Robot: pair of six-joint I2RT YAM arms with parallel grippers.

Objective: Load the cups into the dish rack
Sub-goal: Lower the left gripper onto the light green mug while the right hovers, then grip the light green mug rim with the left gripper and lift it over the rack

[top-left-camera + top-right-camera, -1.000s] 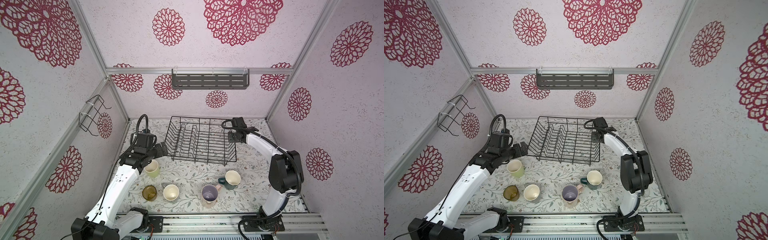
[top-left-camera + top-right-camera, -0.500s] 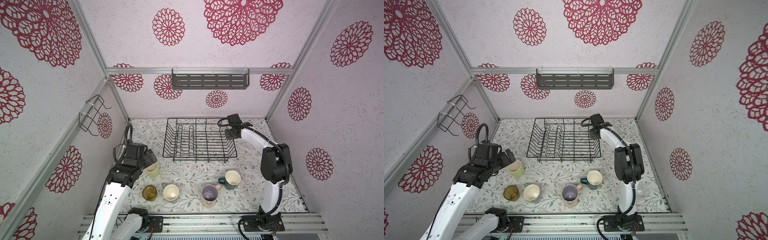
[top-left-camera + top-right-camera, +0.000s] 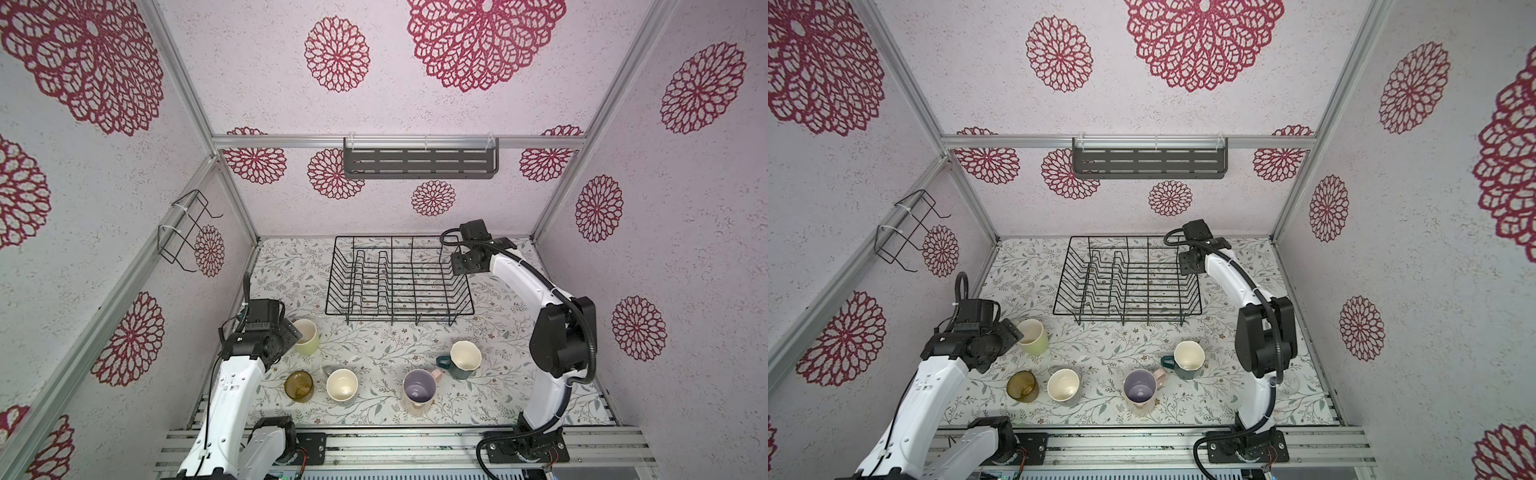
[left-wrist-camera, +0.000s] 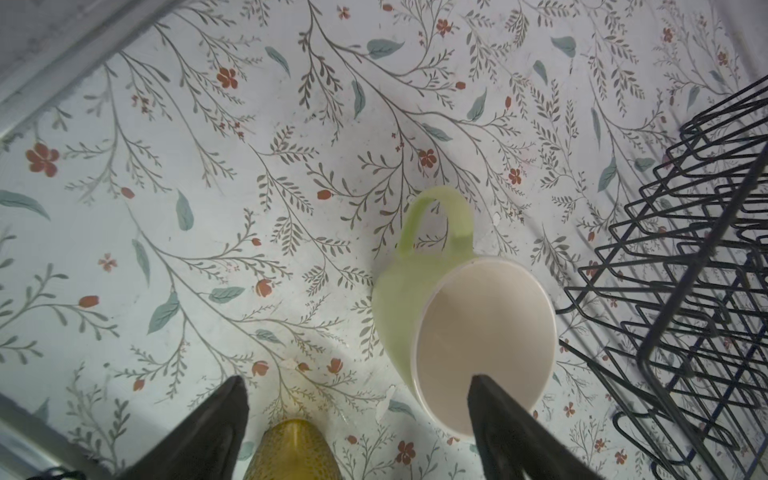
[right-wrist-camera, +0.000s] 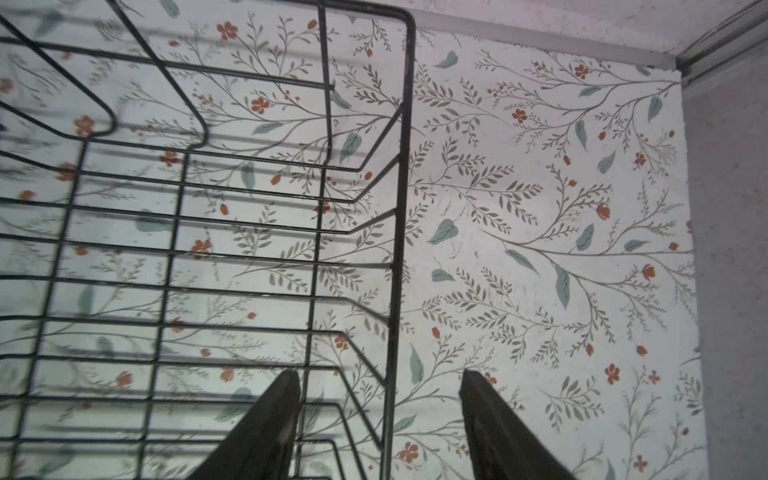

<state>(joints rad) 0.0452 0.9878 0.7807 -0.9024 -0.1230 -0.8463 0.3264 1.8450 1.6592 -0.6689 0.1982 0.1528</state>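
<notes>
Left tool [image 4: 355, 380] was spread wide, gripping nothing. In the wrist view one fingertip [image 4: 492, 401] overlapped the mouth of the lime-green mug [image 4: 457, 328] and the other sat near the amber glass [image 4: 293, 451]. Couldn't tell whether either touched. In both top views it hung at the mug's left side, close to the left wall.

Right tool [image 5: 378, 376] had its jaws apart with nothing clamped. The dish rack [image 3: 395, 286] rim wire ran between the fingers in the wrist view. In both top views it sat at the rack's far right corner.

The rack stood flat at the back middle of the floral tabletop [image 3: 374, 345].

All cups were upright on the tabletop in front of the rack, outside it:
- The lime-green mug was nearest the rack's front left corner, but apart from it.
- In the near row, from the left, were the amber glass, the grey tumbler [image 3: 342, 384] with a cream inside, and the pink mug [image 3: 419, 390].
- The dark teal mug [image 3: 463, 359] was just behind and to the right of the pink mug, handles close together. Contact unclear.
- The clear glass [image 3: 1291, 384] was faint in a top view, beside the right arm near the right wall.

A grey slotted shelf [image 3: 419, 164] hung on the back wall and a wire bracket [image 3: 183, 232] on the left wall.
</notes>
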